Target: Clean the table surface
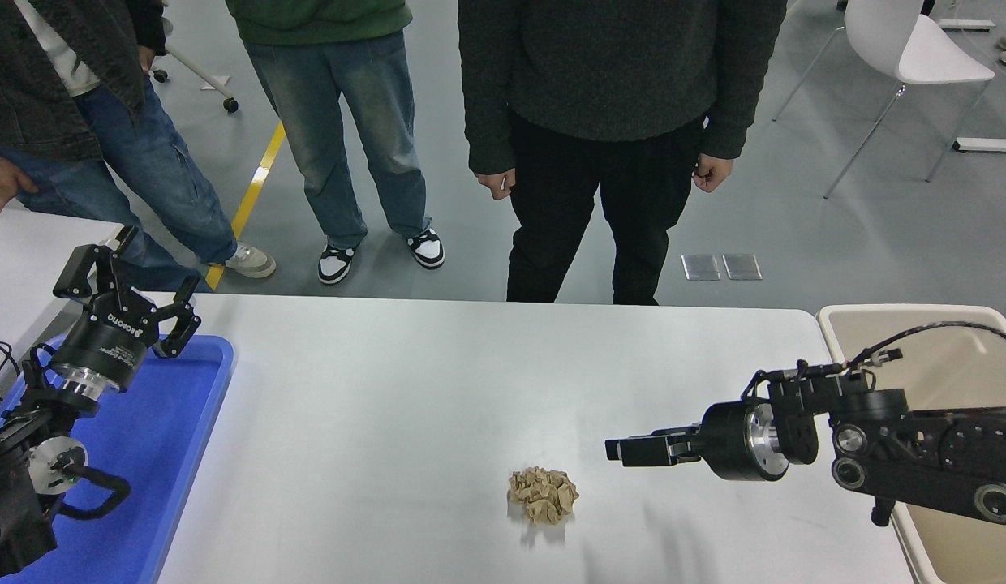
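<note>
White and matte, the desk surface [373, 422] fills the lower middle of the head view, running between a blue tray [182, 454] at its left end and a beige bin [941, 357] at its right. The only litter showing on it is a crumpled tan paper wad [543, 495], lying near the front edge, a little right of centre, with bare desk all round it. The right claw [625, 450] reaches in from the right above the desk, pointing leftward, up and to the right of the wad and not touching it; seen side-on, its fingers look close together, but I cannot tell for sure whether they are spread or pressed shut. The left claw [130, 272] is parked over the far end of the blue tray, its fingers spread wide and holding nothing. Three people stand at the far side of the desk, hands by their sides. By my reading, the step in hand is the approach to the wad, with no grasp yet made. The next move would call for bringing the right claw over the wad, with its fingers spread to either side, lowering and pinching it, then carrying it, probably to the bin close by.
</note>
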